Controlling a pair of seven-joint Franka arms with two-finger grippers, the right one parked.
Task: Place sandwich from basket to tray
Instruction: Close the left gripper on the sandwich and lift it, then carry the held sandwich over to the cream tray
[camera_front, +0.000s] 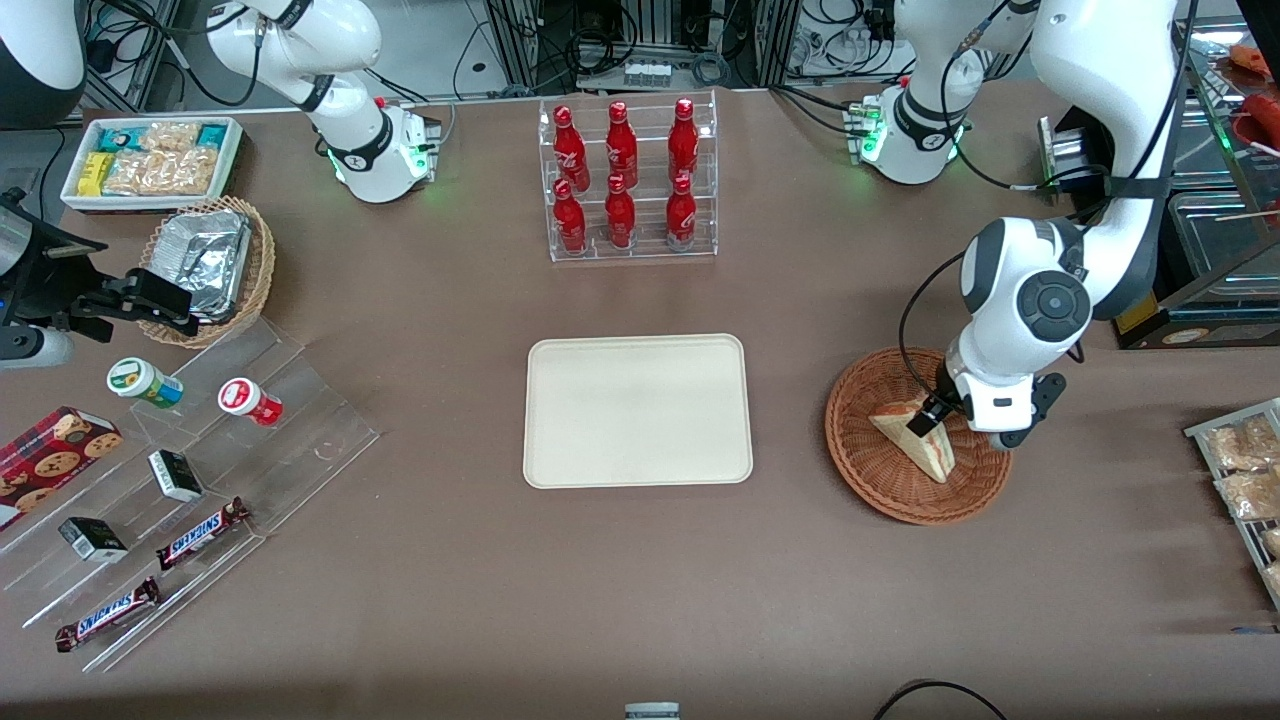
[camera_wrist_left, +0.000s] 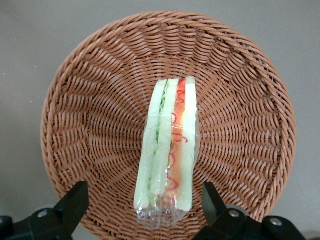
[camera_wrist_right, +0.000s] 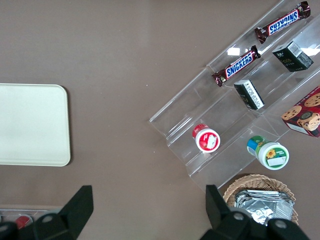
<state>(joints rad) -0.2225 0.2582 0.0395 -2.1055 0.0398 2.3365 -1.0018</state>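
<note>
The gripper (camera_front: 928, 415) hung wide open over the sandwich (camera_front: 922, 442) in the basket (camera_front: 880, 478), fingers (camera_wrist_left: 74, 202) astride, fingertips in view.

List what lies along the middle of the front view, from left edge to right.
Red-capped jar → tray → basket → sandwich, in the basket → gripper, open, low over the sandwich.

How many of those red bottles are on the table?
6 red bottles, all in the clear rack farther from the camera than the tray: three per tier. The gripper is open over the sandwich in the basket.
</note>
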